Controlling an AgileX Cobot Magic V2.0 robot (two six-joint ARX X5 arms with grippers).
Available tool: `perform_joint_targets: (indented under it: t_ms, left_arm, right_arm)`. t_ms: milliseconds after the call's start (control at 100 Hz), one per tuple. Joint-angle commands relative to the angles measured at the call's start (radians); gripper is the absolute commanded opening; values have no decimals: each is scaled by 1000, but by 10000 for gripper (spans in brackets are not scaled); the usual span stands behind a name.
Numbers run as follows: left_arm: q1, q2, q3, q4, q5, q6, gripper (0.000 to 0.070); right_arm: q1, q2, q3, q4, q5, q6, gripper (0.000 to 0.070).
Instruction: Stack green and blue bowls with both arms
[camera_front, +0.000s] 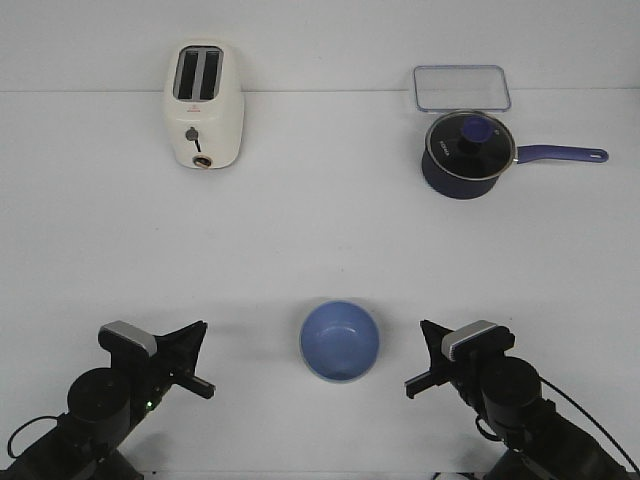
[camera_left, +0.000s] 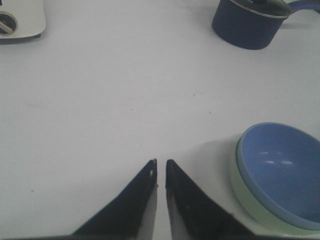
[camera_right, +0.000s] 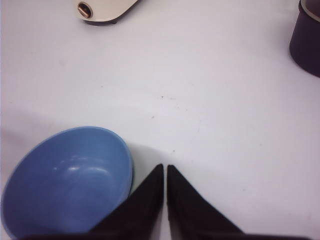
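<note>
The blue bowl (camera_front: 340, 340) sits nested inside the green bowl on the white table, near the front, between my two arms. In the left wrist view the blue bowl (camera_left: 284, 172) rests in the green bowl (camera_left: 252, 207), whose pale rim shows beneath it. The right wrist view shows only the blue bowl (camera_right: 67, 180). My left gripper (camera_front: 203, 387) is shut and empty, left of the bowls; it also shows in the left wrist view (camera_left: 161, 162). My right gripper (camera_front: 412, 385) is shut and empty, right of the bowls; it also shows in the right wrist view (camera_right: 165, 167).
A cream toaster (camera_front: 204, 105) stands at the back left. A dark navy saucepan (camera_front: 468, 153) with a glass lid and long handle stands at the back right, with a clear lidded container (camera_front: 461, 88) behind it.
</note>
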Motion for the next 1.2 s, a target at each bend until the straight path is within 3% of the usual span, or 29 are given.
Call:
perform_joint_targets:
  t_ms: [0,100,190,360,490,720,1190]
  left_arm:
    - [-5,-8,10,16,1,3,14]
    - [45,-50,-6,37,-33,138,14]
    - [174,-119,-91,120,23,243,14]
    - [494,-317,-335,287,58,265,14]
    - [636,-416,-462,344,58,278,14]
    - [677,-442,-571,370,58,311,14]
    - [677,-442,-570,374,72,310,14]
  right_arm:
    - [8,0,11,10,0,13,13]
    - [8,0,11,10,0,13,13]
    - [8,0,11,10,0,13,13]
    - [8,0,11,10,0,13,13]
    - [8,0,11,10,0,13,13]
    - [8,0,11,10,0,13,13]
    - [8,0,11,10,0,13,13]
